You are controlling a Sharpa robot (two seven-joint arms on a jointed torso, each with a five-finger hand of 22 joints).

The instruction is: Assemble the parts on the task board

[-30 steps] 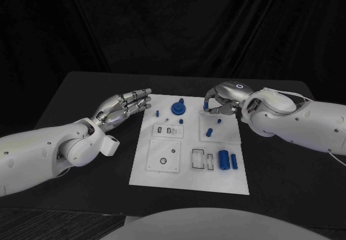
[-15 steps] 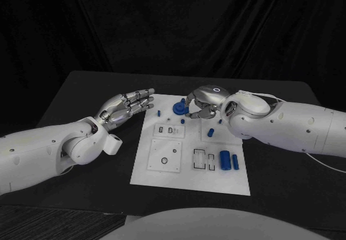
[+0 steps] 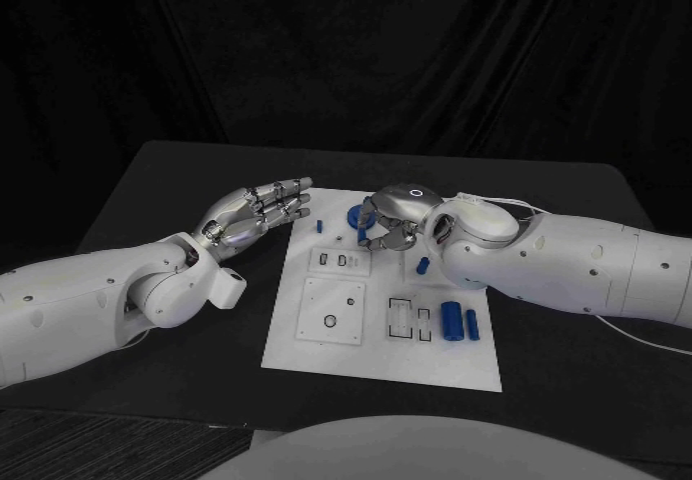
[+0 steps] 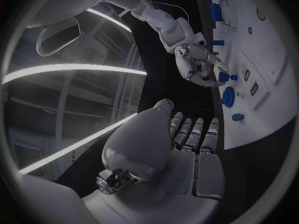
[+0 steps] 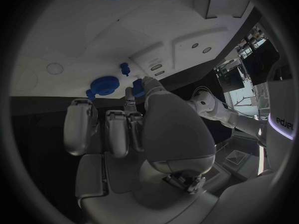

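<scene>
Right hand [image 3: 392,222] pinches a small blue peg [image 4: 225,77] above the task board [image 3: 378,340], near the round blue part [image 3: 356,214]; left hand [image 3: 257,212] open beside the board.

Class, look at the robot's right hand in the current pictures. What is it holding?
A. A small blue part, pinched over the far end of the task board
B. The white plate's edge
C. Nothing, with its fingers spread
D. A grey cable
A: the left wrist view shows the right hand pinching a small blue part above the task board.

White arms — each robot hand [image 3: 260,213] silver.
</scene>
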